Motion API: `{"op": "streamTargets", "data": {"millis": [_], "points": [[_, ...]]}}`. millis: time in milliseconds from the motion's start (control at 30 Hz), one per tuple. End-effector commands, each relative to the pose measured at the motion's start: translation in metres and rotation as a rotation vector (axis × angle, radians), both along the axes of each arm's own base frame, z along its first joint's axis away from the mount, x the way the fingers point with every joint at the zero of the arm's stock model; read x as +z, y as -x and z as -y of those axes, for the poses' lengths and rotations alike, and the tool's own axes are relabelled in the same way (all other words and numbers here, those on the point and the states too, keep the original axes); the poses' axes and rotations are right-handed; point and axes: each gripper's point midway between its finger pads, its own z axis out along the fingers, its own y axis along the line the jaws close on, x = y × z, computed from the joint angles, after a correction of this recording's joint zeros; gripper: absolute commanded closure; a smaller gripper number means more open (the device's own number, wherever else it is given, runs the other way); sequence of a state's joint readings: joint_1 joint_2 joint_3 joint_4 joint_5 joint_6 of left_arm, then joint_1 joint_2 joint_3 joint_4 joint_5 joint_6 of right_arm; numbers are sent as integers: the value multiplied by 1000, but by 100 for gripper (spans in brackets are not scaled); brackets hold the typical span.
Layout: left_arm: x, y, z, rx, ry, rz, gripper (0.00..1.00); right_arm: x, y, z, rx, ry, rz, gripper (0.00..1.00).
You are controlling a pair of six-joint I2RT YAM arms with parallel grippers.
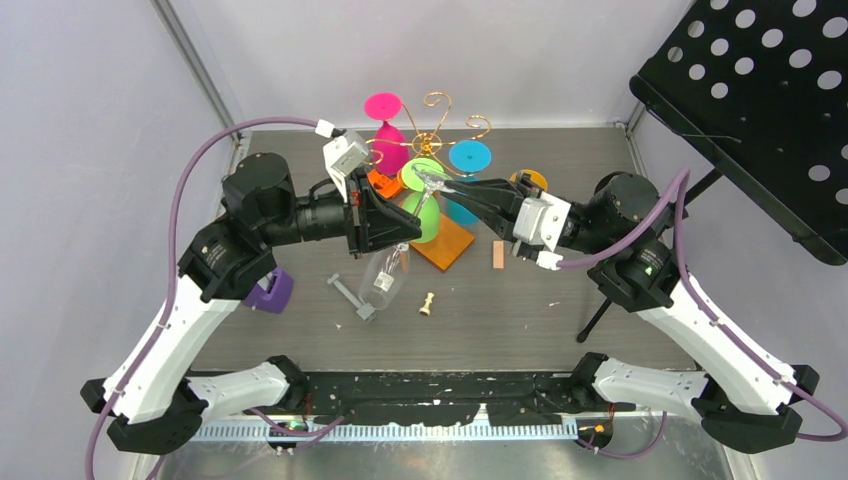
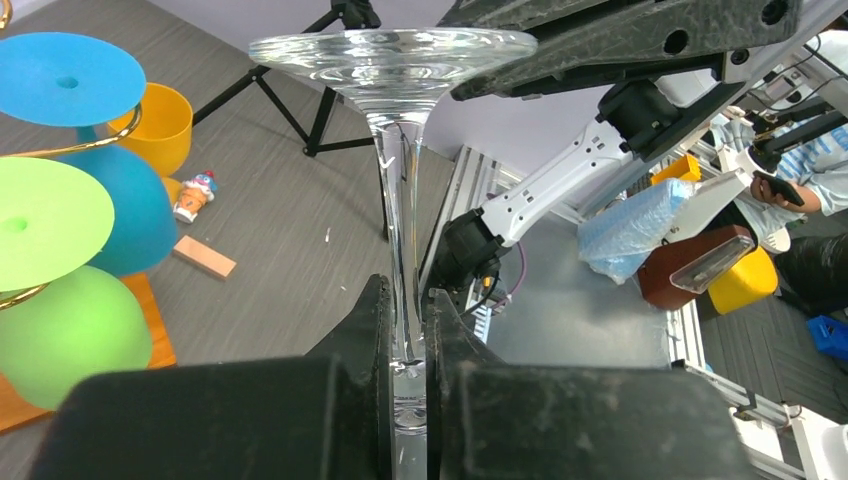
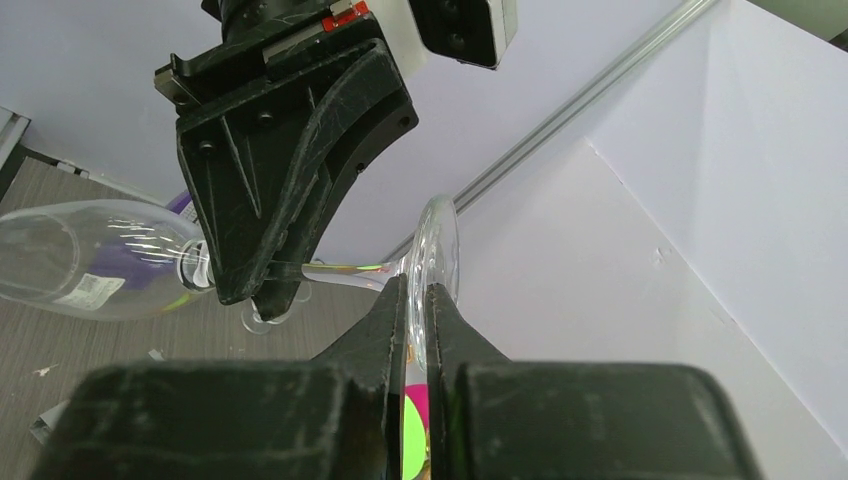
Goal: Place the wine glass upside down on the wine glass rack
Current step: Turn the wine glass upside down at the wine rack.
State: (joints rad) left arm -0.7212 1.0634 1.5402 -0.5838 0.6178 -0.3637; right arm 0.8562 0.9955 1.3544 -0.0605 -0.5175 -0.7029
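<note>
A clear wine glass (image 1: 386, 277) hangs tilted over the table, bowl low and near, foot up toward the rack. My left gripper (image 2: 405, 330) is shut on its stem (image 2: 398, 200) just above the bowl. My right gripper (image 3: 418, 300) is shut on the rim of the glass's foot (image 3: 437, 245). The overhead view shows both grippers meeting at the glass, left gripper (image 1: 388, 228) and right gripper (image 1: 438, 186). Right behind them stands the wine glass rack (image 1: 437, 118), gold wire on a wooden base (image 1: 447, 245), with several coloured glasses hanging from it.
On the table lie a purple object (image 1: 271, 291), a grey T-shaped part (image 1: 350, 297), a small pale figure (image 1: 427, 303) and a wooden block (image 1: 498, 255). A yellow cup (image 2: 160, 125) stands by the rack. A black perforated stand (image 1: 760, 100) overhangs the right side.
</note>
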Motion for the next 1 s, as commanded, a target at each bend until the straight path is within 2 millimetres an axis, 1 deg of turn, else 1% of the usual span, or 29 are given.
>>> {"op": "streamTargets", "data": {"millis": [0, 167, 233, 300, 333, 367, 400, 433, 467, 500, 533, 567, 600, 633, 667, 700, 733, 767, 800, 833, 867, 900, 933, 967], "points": [[-3, 0, 2, -14, -9, 11, 100, 49, 20, 15, 19, -130, 104, 95], [-7, -6, -1, 31, 5, 37, 100, 50, 17, 15, 14, -168, 55, 93], [-8, -11, -4, 66, 10, 56, 100, 50, 16, 16, 13, -179, 39, 89], [-9, -15, -9, 108, 15, 75, 100, 48, 16, 17, 14, -186, 30, 78], [-8, -17, -12, 133, 21, 88, 100, 48, 17, 18, 15, -191, 25, 70], [-12, -22, -15, 166, 20, 96, 100, 46, 16, 17, 15, -191, 20, 67], [-8, -23, -20, 193, 35, 117, 100, 46, 17, 19, 13, -197, 15, 61], [-12, -26, -24, 222, 39, 125, 100, 43, 17, 18, 13, -198, 10, 59], [-13, -29, -29, 253, 51, 137, 100, 43, 17, 21, 7, -207, 3, 51], [-10, -31, -34, 284, 75, 160, 100, 40, 13, 21, -6, -211, -6, 45], [-9, -33, -39, 312, 95, 181, 100, 40, 14, 24, -11, -222, -9, 42], [-10, -33, -45, 334, 110, 196, 100, 35, 9, 25, -35, -232, -19, 40], [-9, -34, -50, 354, 122, 215, 100, 36, 8, 28, -49, -250, -31, 39], [-11, -35, -55, 376, 128, 231, 100, 35, -1, 33, -95, -277, -54, 38], [-12, -36, -60, 397, 135, 247, 100, 35, -6, 35, -115, -302, -104, 38], [-14, -38, -64, 423, 141, 259, 100, 36, -18, 39, -164, -342, -176, 38], [-15, -39, -70, 448, 151, 275, 100, 37, -25, 41, -196, -358, -214, 39], [-17, -41, -74, 473, 159, 288, 100, 33, -41, 43, -265, -363, -295, 39], [-21, -44, -78, 494, 162, 297, 100, 36, -45, 47, -300, -348, -339, 39], [-23, -46, -81, 514, 166, 308, 100, 26, -63, 46, -378, -341, -412, 39], [-27, -50, -84, 534, 168, 319, 100, 25, -66, 50, -415, -318, -451, 39], [-30, -54, -87, 556, 170, 335, 100, 18, -76, 49, -460, -308, -490, 39], [-32, -57, -89, 573, 184, 357, 100, 16, -77, 50, -476, -290, -506, 39], [-40, -62, -89, 584, 193, 371, 100, 12, -79, 47, -479, -277, -519, 38]]}}
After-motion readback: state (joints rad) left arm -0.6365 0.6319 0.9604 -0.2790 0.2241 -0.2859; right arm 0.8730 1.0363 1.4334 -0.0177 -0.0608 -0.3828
